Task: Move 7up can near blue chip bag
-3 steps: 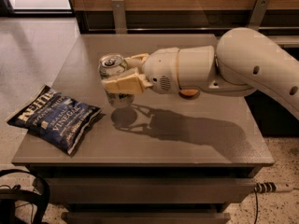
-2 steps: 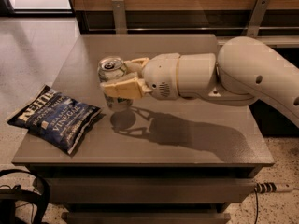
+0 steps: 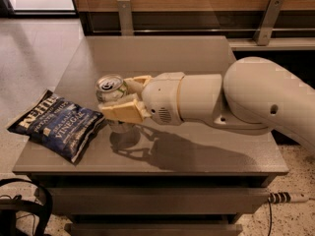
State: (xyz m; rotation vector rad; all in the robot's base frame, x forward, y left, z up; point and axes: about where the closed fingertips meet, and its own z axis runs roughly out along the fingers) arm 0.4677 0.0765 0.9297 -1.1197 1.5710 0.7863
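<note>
The 7up can [image 3: 109, 86] is a small silvery can with a pull-tab top, held upright between my gripper's tan fingers [image 3: 123, 111]. My gripper [image 3: 118, 96] is shut on the can and holds it just above the table, its shadow right below. The blue chip bag [image 3: 58, 124] lies flat at the table's front left corner, dark navy with white lettering. The can is just right of the bag's right edge, a short gap apart.
The grey table [image 3: 197, 151] has its front edge near the camera and a wooden wall with metal brackets [image 3: 267, 18] behind. My white arm [image 3: 236, 102] reaches in from the right. A black cable or strap [image 3: 24, 200] lies on the floor at lower left.
My gripper has carried the can left and toward the table's front, closer to the chip bag. The bag has not moved.
</note>
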